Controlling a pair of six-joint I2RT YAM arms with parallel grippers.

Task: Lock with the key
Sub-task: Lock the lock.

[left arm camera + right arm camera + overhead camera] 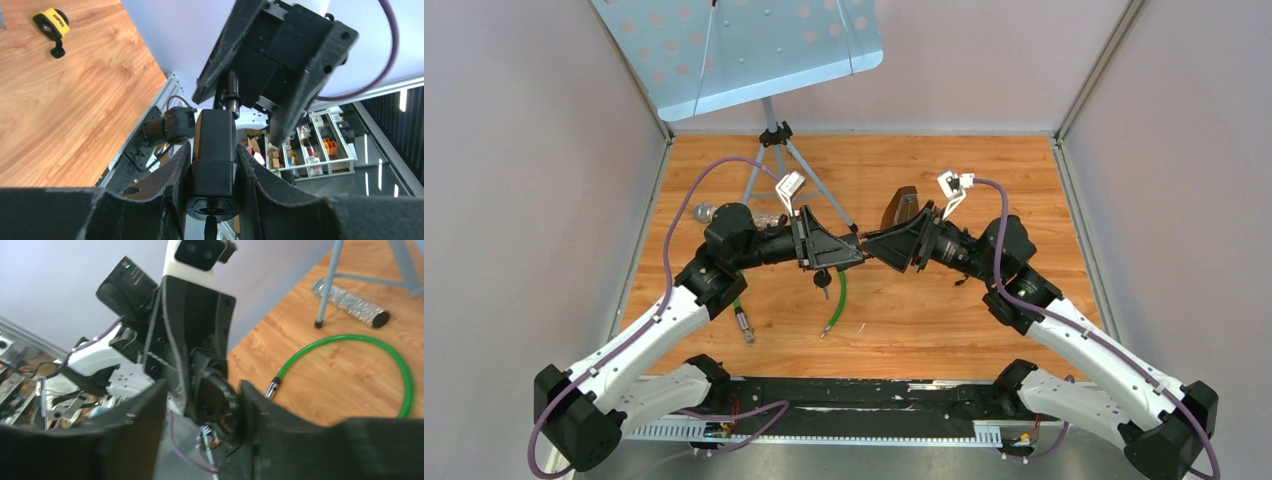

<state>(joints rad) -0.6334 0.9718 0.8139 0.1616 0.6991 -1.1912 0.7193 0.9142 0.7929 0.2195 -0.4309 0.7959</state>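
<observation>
My left gripper (856,250) is shut on a black lock body (214,150), held above the table's middle. The lock's round face (212,205) points at the left wrist camera, and a thin black key part (210,227) sticks out of it. A black key head (822,281) hangs under the left gripper. My right gripper (876,246) meets the left one tip to tip. Its jaws stand apart around the lock's far end (216,399), where a metal pin (232,96) shows. The green cable (836,300) lies on the table and also shows in the right wrist view (400,365).
A music stand's tripod (776,160) stands at the back left, its blue-grey desk (744,45) overhead. A glittery silver cylinder (350,302) lies by a tripod leg. A brown object (904,207) lies behind the right gripper. A yellow and black item (50,24) lies on the wood.
</observation>
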